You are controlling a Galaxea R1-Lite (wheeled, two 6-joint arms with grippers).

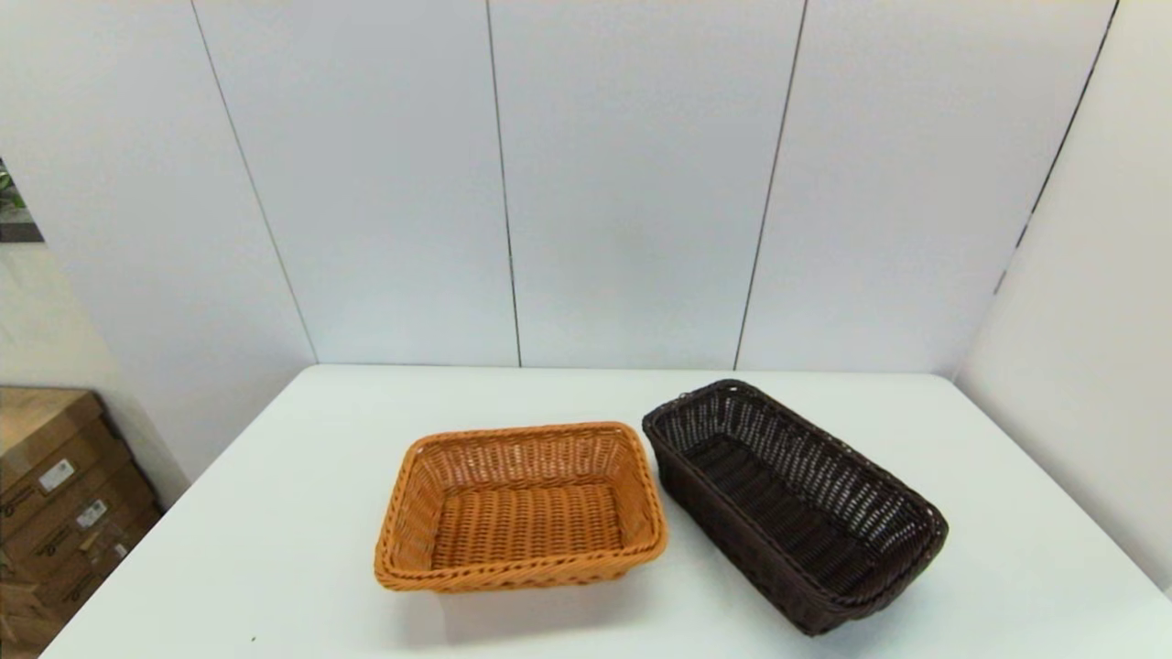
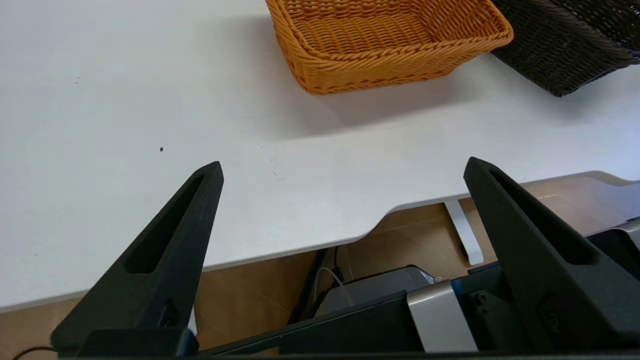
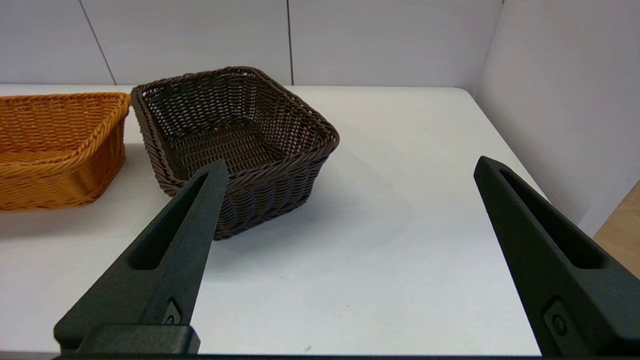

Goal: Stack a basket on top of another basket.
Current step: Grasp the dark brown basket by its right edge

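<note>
Dark brown basket (image 1: 795, 506) is sitting right of the orange basket (image 1: 520, 506) on the desk (image 1: 275, 531), long axis angling far-left to near-right. Right hand (image 3: 350, 167) is hanging nearest, spread wide and empty; left hand (image 2: 342, 167) is likewise gaping, back past the near edge.

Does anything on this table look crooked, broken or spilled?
Nothing is broken or spilled. The only oddity: the dark brown basket sits turned at an angle to the table edge, while the orange basket beside it lies square. Both are upright and empty, with their far corners almost meeting.
</note>
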